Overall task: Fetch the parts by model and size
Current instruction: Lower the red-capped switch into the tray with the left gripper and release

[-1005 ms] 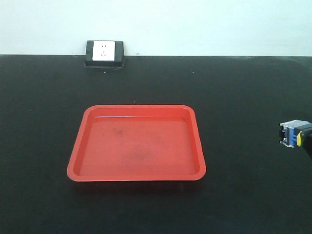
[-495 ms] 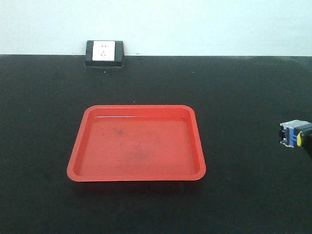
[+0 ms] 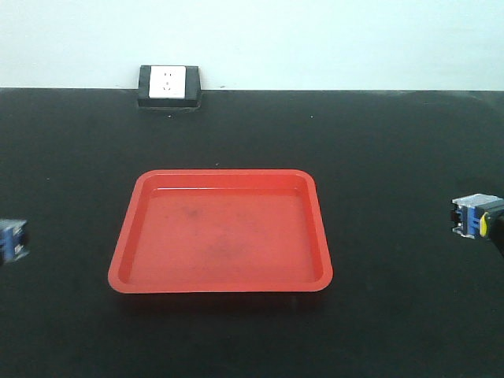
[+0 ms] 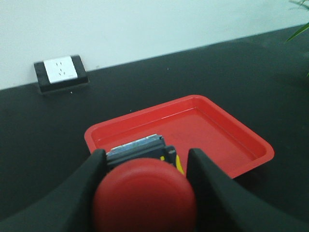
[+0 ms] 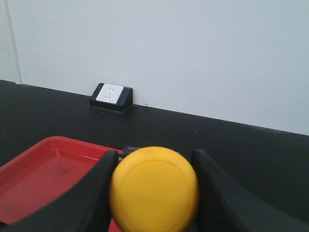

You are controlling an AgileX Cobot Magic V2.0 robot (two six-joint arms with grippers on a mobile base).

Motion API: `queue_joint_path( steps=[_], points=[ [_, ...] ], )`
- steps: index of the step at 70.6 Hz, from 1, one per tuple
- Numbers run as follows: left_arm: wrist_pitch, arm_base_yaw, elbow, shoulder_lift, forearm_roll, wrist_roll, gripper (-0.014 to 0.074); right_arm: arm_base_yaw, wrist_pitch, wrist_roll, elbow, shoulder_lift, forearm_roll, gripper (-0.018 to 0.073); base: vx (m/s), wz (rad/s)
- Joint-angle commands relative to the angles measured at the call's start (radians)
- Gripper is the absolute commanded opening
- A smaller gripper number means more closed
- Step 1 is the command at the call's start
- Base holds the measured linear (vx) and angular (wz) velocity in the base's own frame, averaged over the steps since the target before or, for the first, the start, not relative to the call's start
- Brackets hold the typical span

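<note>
In the left wrist view my left gripper [image 4: 145, 162] is shut on the red-capped switch [image 4: 145, 198]. Its grey and blue base points toward the red tray [image 4: 251, 140], well short of the near rim. In the right wrist view my right gripper [image 5: 154, 157] is shut on the yellow-capped switch [image 5: 154, 188], beside the tray [image 5: 38, 169]. The front view shows the red-capped switch's base [image 3: 12, 240] at the left edge and the yellow-capped switch's base [image 3: 475, 215] at the right edge. The tray [image 3: 126, 260] lies between them with nothing in it.
A white wall socket in a black block [image 3: 168, 85] stands at the back of the black table against the wall. It shows again as the socket block [image 4: 60, 71] in the left wrist view and the socket block [image 5: 111, 94] in the right wrist view. Green leaves [image 4: 299, 29] hang at the far right.
The red-capped switch's base has come into the front view at the left edge, moving toward the tray. The yellow-capped switch at the right edge has stayed put.
</note>
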Motion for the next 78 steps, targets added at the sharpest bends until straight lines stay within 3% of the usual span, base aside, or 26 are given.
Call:
queue_joint_path(
  steps=[1,15,35,61,78],
  points=[
    [-0.131,-0.004,-0.108,0.157,0.000,-0.023,0.0004,0.000,-0.087,0.000,-0.032,0.014,-0.001,-0.0006,0.00,0.00],
    [-0.106,-0.004,-0.280,0.453,0.001,-0.041,0.0006,0.000,-0.087,0.000,-0.032,0.014,-0.001,-0.0006,0.00,0.00],
    [0.024,-0.002,-0.490,0.776,0.002,-0.087,0.0014,0.000,-0.084,0.000,-0.032,0.014,-0.001,-0.0006,0.00,0.00],
    [0.142,-0.002,-0.673,1.072,0.001,-0.094,0.0034,0.000,-0.084,0.000,-0.032,0.014,-0.001,-0.0006,0.00,0.00],
    [0.217,0.014,-0.758,1.219,0.026,-0.145,0.0059,0.000,-0.084,0.000,-0.032,0.014,-0.001,-0.0006,0.00,0.00]
  ],
)
